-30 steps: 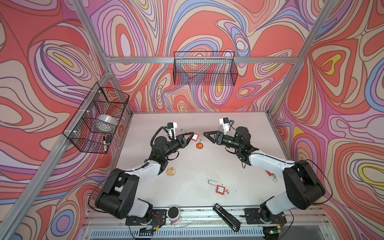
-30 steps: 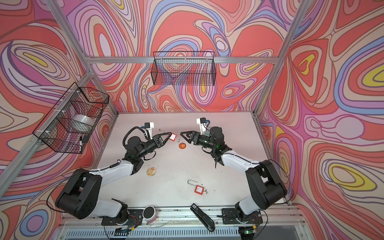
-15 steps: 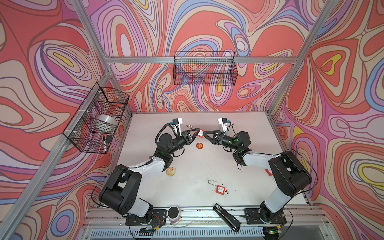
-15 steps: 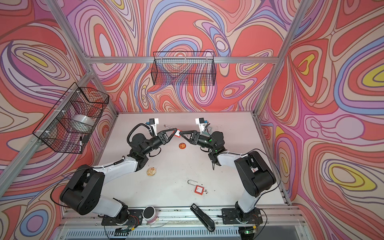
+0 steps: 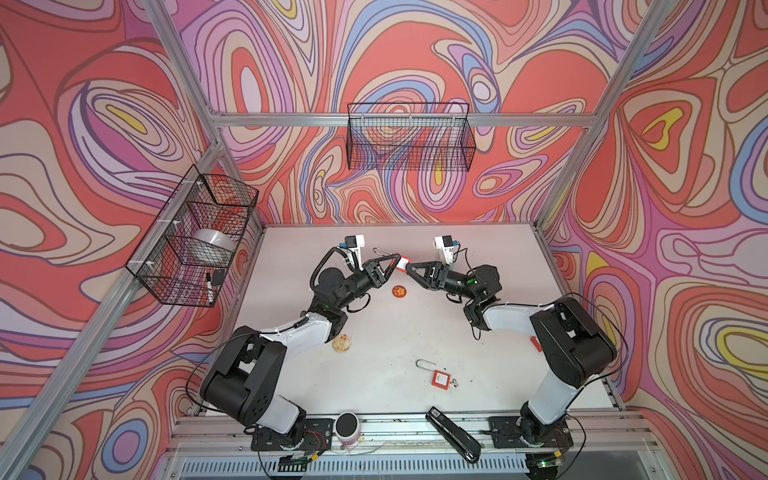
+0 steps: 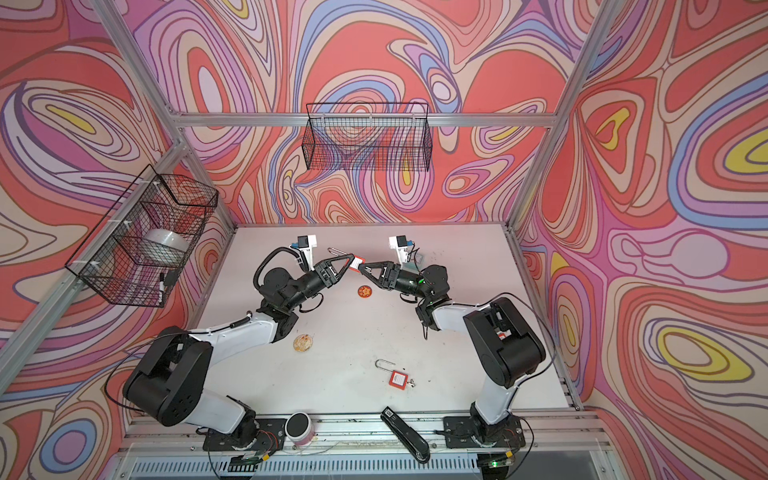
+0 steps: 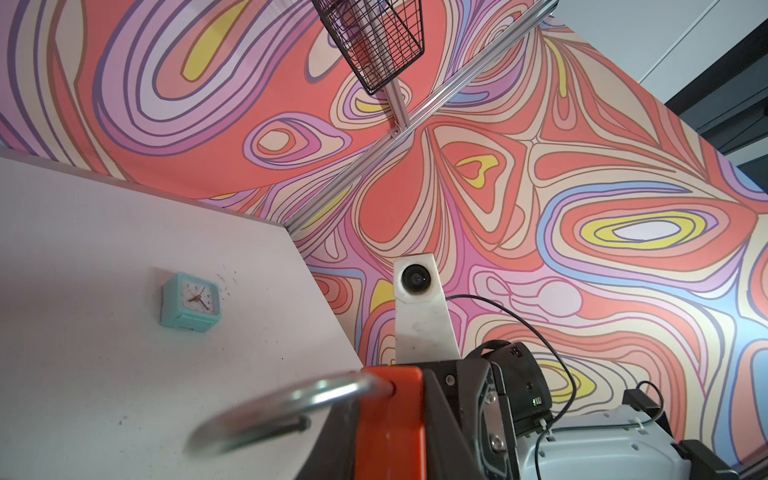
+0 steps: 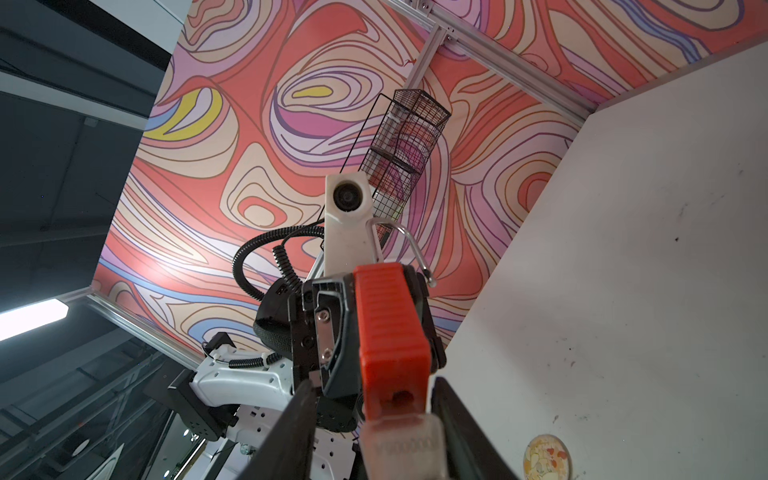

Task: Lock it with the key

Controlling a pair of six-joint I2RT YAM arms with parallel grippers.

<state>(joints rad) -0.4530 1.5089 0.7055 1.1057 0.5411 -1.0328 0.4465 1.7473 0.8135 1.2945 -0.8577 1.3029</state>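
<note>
Jaws of left gripper (image 5: 397,261) pinched tight on red padlock (image 5: 402,264), which is held up off the bench (image 5: 415,328), just beyond round red disc (image 5: 400,291). Right gripper (image 5: 410,269) meets it nose to nose: jaws part spread, straddling pale key (image 8: 401,446) seated in padlock's end. One finger (image 8: 291,432) stands clear of key, gap visible; far side too close to call.
</note>
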